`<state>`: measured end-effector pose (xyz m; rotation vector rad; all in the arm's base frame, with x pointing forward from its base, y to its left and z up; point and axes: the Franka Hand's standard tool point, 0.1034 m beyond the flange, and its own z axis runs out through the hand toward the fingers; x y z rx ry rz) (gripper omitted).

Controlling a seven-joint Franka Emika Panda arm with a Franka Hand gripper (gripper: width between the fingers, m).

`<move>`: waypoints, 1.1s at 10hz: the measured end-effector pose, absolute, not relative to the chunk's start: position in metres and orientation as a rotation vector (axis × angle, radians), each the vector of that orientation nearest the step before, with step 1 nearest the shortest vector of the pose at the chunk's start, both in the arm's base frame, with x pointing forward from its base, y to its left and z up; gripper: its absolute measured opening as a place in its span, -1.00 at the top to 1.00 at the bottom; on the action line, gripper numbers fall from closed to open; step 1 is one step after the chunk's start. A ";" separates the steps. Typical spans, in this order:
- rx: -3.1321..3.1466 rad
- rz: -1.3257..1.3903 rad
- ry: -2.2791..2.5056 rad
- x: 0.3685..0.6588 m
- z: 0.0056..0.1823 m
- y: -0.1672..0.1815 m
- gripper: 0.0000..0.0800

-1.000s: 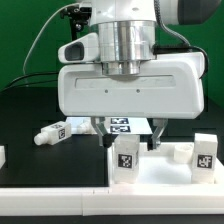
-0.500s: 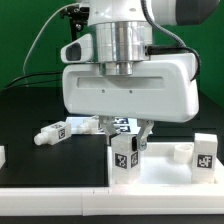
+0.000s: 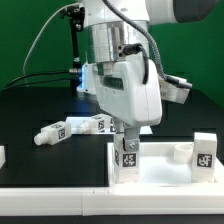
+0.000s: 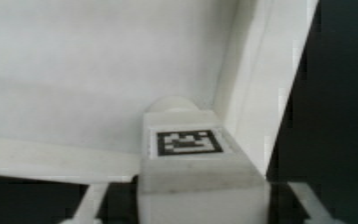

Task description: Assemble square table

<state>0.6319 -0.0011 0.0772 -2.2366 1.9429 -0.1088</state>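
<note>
No words, numbers or brand names can be read anywhere. The only printed signs are square black-and-white marker tags. One stands on the middle leg (image 3: 127, 157), facing the exterior camera. The wrist view shows a tag on that same leg (image 4: 188, 141): a black square with a few white cells. Another tag faces out from the right-hand leg (image 3: 205, 153). The left lying leg (image 3: 52, 134) and the second lying leg (image 3: 90, 124) each carry tags too small to make out.
</note>
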 end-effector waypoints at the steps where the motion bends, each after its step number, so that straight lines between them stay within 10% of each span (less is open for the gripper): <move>1: -2.151 -0.097 2.032 0.632 0.077 -0.001 0.28; 9: -1.486 0.006 2.539 0.631 0.076 -0.004 0.26; 11: -1.563 0.006 2.478 0.633 0.088 0.001 -0.40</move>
